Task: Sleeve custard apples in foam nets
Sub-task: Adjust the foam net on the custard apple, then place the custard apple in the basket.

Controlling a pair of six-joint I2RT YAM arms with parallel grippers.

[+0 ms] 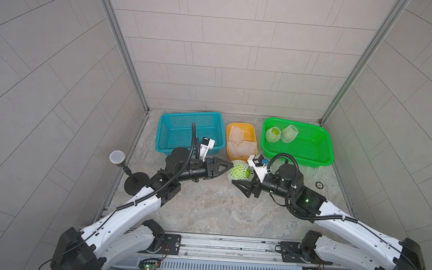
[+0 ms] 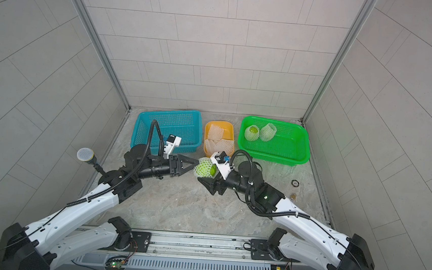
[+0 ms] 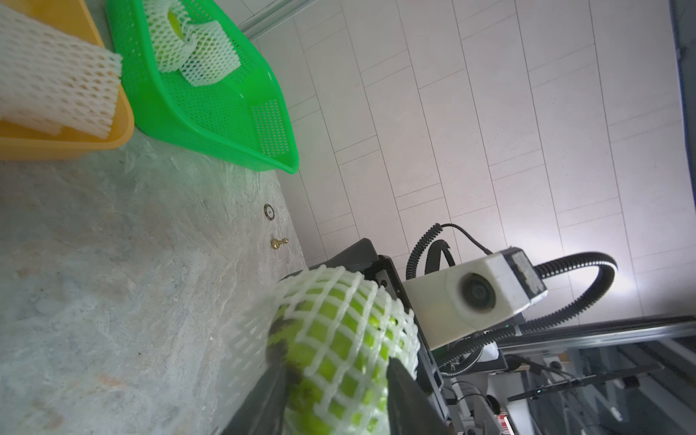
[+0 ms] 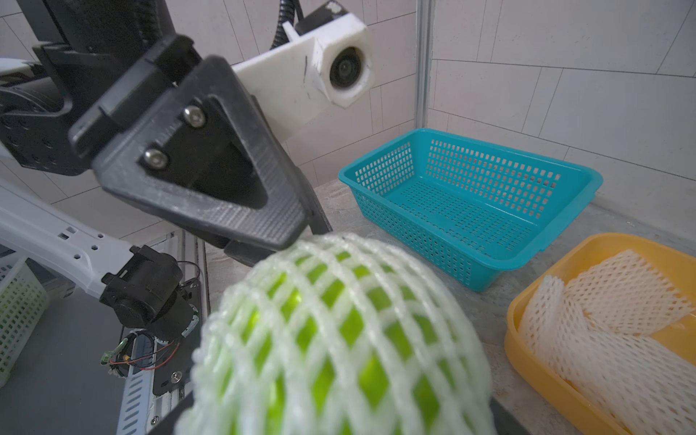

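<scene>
Netted custard apple (image 4: 339, 339), right end effector (image 1: 240, 173) gripping it

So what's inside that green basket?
In the green basket lie two foam nets. One net shows a green custard apple at its open end; the other net covers its contents.

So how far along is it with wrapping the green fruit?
Two netted green bumpy custard apples already lie in the green plastic basket. The third custard apple is in its white foam mesh net, gripped by the right tool, with the left tool at the net. Probably left: setting it beside them.
</scene>
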